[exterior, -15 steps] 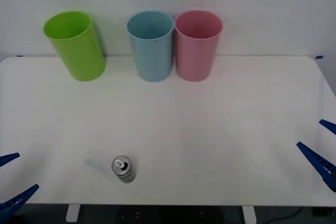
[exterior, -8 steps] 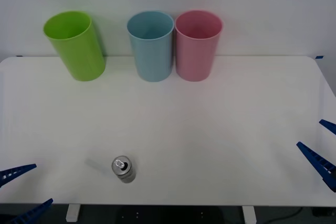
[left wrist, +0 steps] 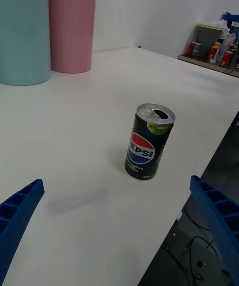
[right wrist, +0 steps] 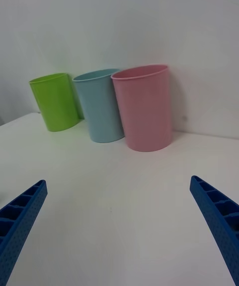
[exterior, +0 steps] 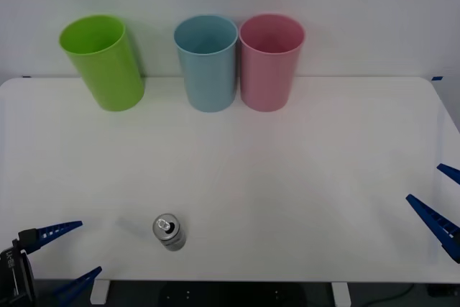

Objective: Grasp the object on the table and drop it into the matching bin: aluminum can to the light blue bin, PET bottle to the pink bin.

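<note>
The aluminum can (exterior: 169, 231) stands upright near the front edge of the white table (exterior: 302, 170), left of centre. It has a silvery pull-tab top and a dark body with a Pepsi logo (left wrist: 149, 142). My left gripper (exterior: 75, 255) is open at the front left corner, level with the can and a short way to its left. The can stands ahead of the spread blue fingers (left wrist: 20, 209), apart from them. The light blue bin (exterior: 207, 62) and the pink bin (exterior: 270, 61) stand side by side at the back. My right gripper (exterior: 440, 195) waits open at the right edge, facing the bins (right wrist: 144, 107).
A lime green bin (exterior: 103, 62) leans at the back left, beside the light blue one (right wrist: 99, 104). The table's front edge runs just in front of the can. Beyond the table's far side, a low shelf (left wrist: 214, 42) holds a grey container and several red cans.
My left gripper has come in from the bottom left corner, moving right toward the can. The can, the bins and the right gripper have stayed put.
</note>
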`<control>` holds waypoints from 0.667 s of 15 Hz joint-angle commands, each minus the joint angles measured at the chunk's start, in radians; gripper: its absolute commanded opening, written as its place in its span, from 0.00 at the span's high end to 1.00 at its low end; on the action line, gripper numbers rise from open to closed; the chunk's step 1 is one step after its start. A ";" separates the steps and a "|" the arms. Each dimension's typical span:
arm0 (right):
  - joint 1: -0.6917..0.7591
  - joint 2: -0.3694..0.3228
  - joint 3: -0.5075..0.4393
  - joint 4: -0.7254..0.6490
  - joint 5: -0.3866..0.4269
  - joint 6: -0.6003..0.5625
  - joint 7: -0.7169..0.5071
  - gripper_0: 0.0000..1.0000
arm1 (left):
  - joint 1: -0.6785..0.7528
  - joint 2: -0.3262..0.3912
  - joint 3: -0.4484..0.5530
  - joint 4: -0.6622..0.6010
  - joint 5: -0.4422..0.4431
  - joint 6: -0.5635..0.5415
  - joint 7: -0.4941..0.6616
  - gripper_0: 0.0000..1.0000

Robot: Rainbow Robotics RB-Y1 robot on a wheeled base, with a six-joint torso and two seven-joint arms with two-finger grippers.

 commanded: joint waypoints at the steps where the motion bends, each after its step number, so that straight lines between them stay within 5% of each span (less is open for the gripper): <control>1: 0.000 0.000 0.000 0.000 0.000 0.000 0.000 0.00 | -0.021 -0.032 -0.008 0.011 -0.027 0.000 -0.062 0.00; 10: 0.000 0.000 0.000 0.000 0.000 0.000 0.000 0.00 | -0.116 -0.066 -0.070 0.111 -0.086 0.002 -0.175 0.00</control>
